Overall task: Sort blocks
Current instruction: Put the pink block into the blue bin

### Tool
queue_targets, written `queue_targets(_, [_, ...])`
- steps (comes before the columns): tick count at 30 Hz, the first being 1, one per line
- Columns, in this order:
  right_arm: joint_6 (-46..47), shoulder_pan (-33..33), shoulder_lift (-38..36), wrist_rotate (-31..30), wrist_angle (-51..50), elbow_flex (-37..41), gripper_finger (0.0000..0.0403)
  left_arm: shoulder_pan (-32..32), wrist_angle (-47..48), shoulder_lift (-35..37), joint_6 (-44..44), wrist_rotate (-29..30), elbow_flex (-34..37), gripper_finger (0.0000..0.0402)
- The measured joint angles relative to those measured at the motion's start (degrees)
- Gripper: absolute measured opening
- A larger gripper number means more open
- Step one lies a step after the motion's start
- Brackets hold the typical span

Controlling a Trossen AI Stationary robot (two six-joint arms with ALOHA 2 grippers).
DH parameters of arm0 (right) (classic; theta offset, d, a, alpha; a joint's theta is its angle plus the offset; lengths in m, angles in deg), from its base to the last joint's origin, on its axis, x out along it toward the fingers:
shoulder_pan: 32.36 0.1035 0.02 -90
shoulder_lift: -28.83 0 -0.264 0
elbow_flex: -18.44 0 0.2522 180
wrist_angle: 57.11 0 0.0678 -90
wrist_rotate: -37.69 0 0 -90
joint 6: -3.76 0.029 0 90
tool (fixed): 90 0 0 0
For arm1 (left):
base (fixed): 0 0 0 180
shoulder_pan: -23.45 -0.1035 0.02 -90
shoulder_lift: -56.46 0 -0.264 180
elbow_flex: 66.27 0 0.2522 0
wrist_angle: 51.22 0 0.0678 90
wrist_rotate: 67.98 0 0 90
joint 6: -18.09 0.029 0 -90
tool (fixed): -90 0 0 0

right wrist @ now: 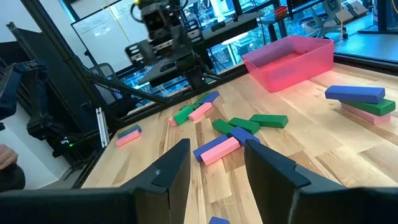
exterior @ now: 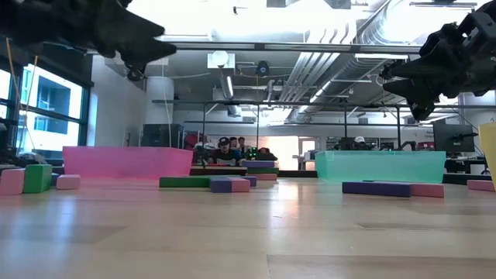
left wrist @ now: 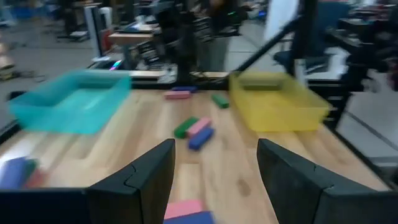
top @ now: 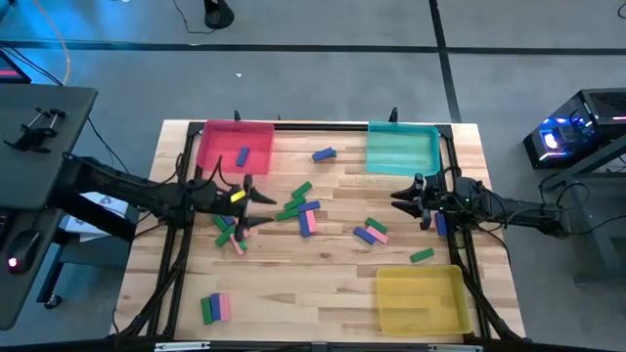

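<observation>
Table (top: 323, 284): wooden top inside a black frame, blocks scattered across its middle
Pink tray (top: 235, 147): far left corner, one blue block (top: 242, 155) lying inside it
Teal tray (top: 403, 149): far right corner, no block visible inside
Yellow tray (top: 423, 299): near right corner, a green block (top: 422, 255) just outside its far edge
Left gripper (top: 256, 207): raised over the left-centre of the table beside the pink tray, fingers (left wrist: 146, 180) spread apart with nothing between them; green, blue and pink blocks lie below it
Right gripper (top: 403, 202): raised near the right edge, below the teal tray, fingers (right wrist: 171, 168) parted, holding nothing
Central blocks (top: 301, 207): loose heap of green, pink and blue bars, some overlapping
Right-centre blocks (top: 371, 231): blue and pink bars side by side
Near-left blocks (top: 216, 307): green, blue and pink bars in a row, well apart from the heap
</observation>
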Motion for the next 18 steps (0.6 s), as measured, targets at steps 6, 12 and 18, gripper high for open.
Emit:
queue_targets(6, [9.24,0.02,0.01,-1.93,3.2,0.0,0.0139,6.16,-1.96,-1.75,0.11,6.63,0.05,0.0213])
queue_targets(12, [7.49,5.07,1.02,0.64,18.23,0.92,0.0139,8.8,-2.17,-3.48,0.68,12.94,0.05,0.0213])
queue_targets(18, [-5.27,17.44,9.5,-5.07,34.18,0.92,0.0139,9.27,-2.05,-4.42,0.66,14.77,0.05,0.0213])
